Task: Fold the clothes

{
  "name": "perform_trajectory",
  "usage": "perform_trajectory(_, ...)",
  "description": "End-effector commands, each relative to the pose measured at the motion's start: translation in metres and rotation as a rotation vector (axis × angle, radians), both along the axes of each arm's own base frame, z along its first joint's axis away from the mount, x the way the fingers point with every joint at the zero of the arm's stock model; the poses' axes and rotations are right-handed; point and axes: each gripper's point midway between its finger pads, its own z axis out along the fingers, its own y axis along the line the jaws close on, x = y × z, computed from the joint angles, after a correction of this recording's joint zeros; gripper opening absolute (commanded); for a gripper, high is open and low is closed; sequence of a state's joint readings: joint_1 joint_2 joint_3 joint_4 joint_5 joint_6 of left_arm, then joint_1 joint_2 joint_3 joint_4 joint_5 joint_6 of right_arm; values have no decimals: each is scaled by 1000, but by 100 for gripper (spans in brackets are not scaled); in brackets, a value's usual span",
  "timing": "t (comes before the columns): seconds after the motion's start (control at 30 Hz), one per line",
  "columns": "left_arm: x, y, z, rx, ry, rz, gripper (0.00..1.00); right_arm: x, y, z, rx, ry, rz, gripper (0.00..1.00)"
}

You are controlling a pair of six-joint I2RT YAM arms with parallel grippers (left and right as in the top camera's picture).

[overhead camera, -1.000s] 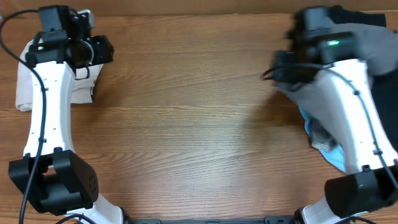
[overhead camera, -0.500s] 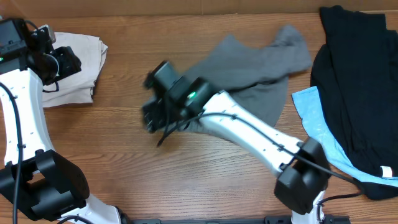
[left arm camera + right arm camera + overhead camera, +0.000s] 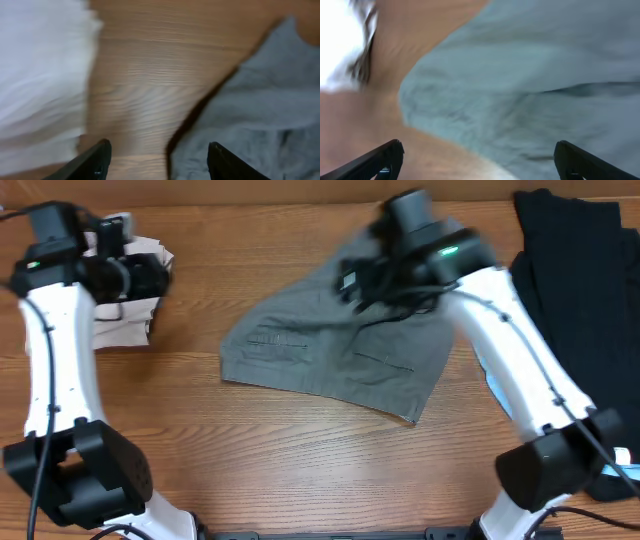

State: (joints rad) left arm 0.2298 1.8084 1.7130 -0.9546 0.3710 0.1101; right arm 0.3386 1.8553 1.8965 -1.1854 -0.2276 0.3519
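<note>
The clothes, grey shorts [image 3: 330, 350], lie spread loosely on the middle of the wooden table [image 3: 300, 450], with pocket seams facing up. My right gripper [image 3: 348, 280] hovers over their upper edge, blurred by motion. In the right wrist view the right gripper [image 3: 480, 162] stands wide open above the grey fabric [image 3: 530, 90], holding nothing. My left gripper [image 3: 165, 275] is at the far left, above a cream garment [image 3: 120, 325]. In the left wrist view the left gripper [image 3: 160, 162] is open over bare wood, with the shorts [image 3: 260, 100] at its right.
A cream-white folded garment [image 3: 40, 75] lies at the table's back left. A black garment [image 3: 580, 310] covers the right side, and a sliver of light-blue cloth [image 3: 495, 385] shows under the right arm.
The right arm pulled the grey shorts from the right pile to the middle, opened and let them go, then swung back right. The left arm shifted about over the cream garment.
</note>
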Motion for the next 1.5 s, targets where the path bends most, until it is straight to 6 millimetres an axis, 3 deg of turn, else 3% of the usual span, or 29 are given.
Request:
perform_trajectory(0.0,7,-51,21,19,-89,-182,65,10,-28,17,36,-12,-124,100)
perform_trajectory(0.13,21,-102,24,32,-154,-293,71,22,-64,16,49,6,-256,100)
perform_trajectory(0.33,49,-161,24,161,-274,-361,77,27,-100,10,35,22,-324,100)
perform_trajectory(0.43,63,-190,15,201,-319,-387,80,23,-115,7,2,33,-318,100)
perform_trajectory(0.57,81,-218,-11,199,-309,-429,82,15,-131,1,-40,59,-309,100)
perform_trajectory(0.77,117,-234,-63,197,-258,-447,85,5,-145,-5,-117,93,-321,100)
perform_trajectory(0.97,147,-248,-99,185,-286,-457,90,4,-146,-6,-125,96,-324,100)
perform_trajectory(1.2,148,-269,-149,104,-248,-496,91,8,-149,-5,-136,77,-331,100)
perform_trajectory(1.47,137,-291,-182,95,-206,-536,89,13,-149,-3,-132,56,-332,100)
